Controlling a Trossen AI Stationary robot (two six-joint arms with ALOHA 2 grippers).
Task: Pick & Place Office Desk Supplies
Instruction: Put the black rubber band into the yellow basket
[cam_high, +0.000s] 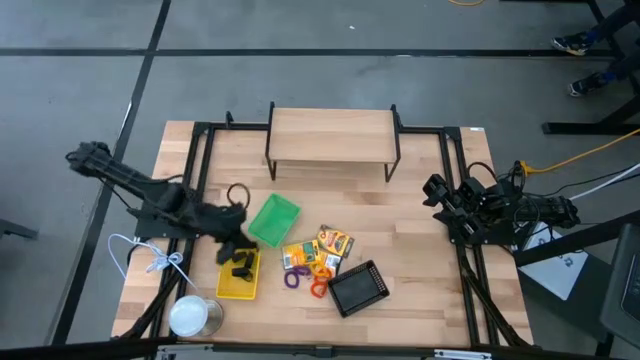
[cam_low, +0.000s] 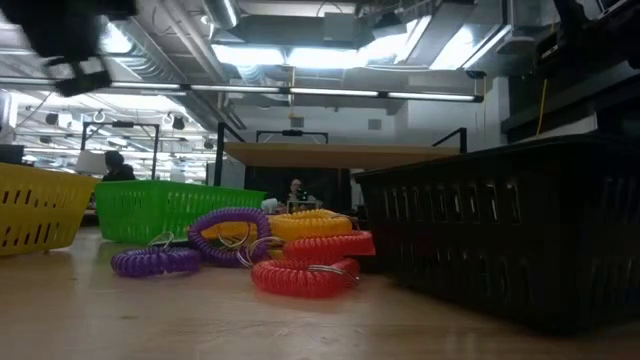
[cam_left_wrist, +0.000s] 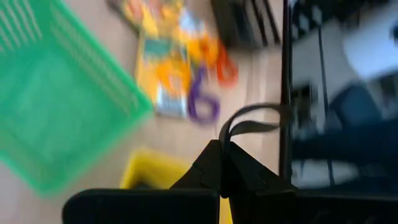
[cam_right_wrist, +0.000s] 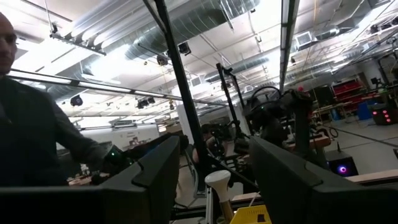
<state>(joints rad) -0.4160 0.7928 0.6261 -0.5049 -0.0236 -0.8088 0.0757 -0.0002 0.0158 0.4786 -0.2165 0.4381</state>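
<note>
Closed on a small black clip (cam_left_wrist: 249, 121), the left gripper (cam_high: 233, 250) hovers over the yellow tray (cam_high: 240, 282) at seven o'clock, so I judge release comes next; the right gripper (cam_right_wrist: 211, 174) waits open at three o'clock.

- Left gripper (cam_high: 232, 245) hangs right over the yellow tray (cam_high: 239, 275), which has black clips (cam_high: 241, 265) in it.
- Green tray (cam_high: 273, 220) sits just beside it.
- Printed boxes (cam_high: 322, 247), purple loop (cam_high: 293, 277) and orange loop (cam_high: 319, 287) are bunched by the black mesh tray (cam_high: 358, 288).
- Right gripper (cam_high: 436, 190) is parked at the table's right edge.
</note>
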